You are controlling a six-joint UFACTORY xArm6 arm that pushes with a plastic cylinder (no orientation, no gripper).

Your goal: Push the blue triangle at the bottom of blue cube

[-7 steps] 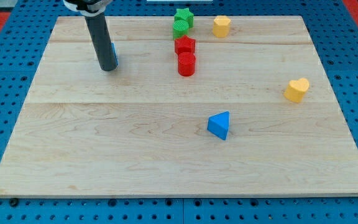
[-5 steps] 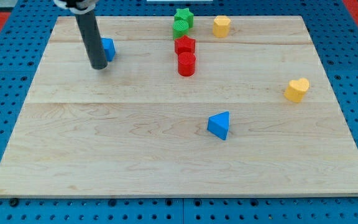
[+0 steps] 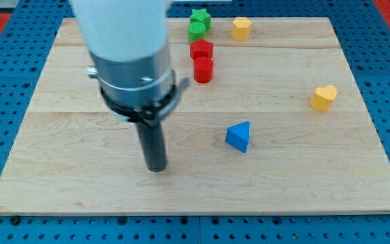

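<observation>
The blue triangle [image 3: 239,136] lies right of the board's middle. My tip [image 3: 156,168] rests on the board to the triangle's left and a little lower, well apart from it. The arm's grey and white body fills the upper left of the view and hides the blue cube, which does not show.
Two red blocks [image 3: 202,59] stand one below the other at the top middle, with two green blocks [image 3: 198,24] stacked just above them. A yellow block [image 3: 241,28] sits at the top, right of the green ones. A yellow heart-shaped block [image 3: 323,97] lies near the right edge of the wooden board [image 3: 303,176].
My tip has moved from beside the blue cube at the upper left down to the lower middle. The arm now covers the cube. No block has visibly moved.
</observation>
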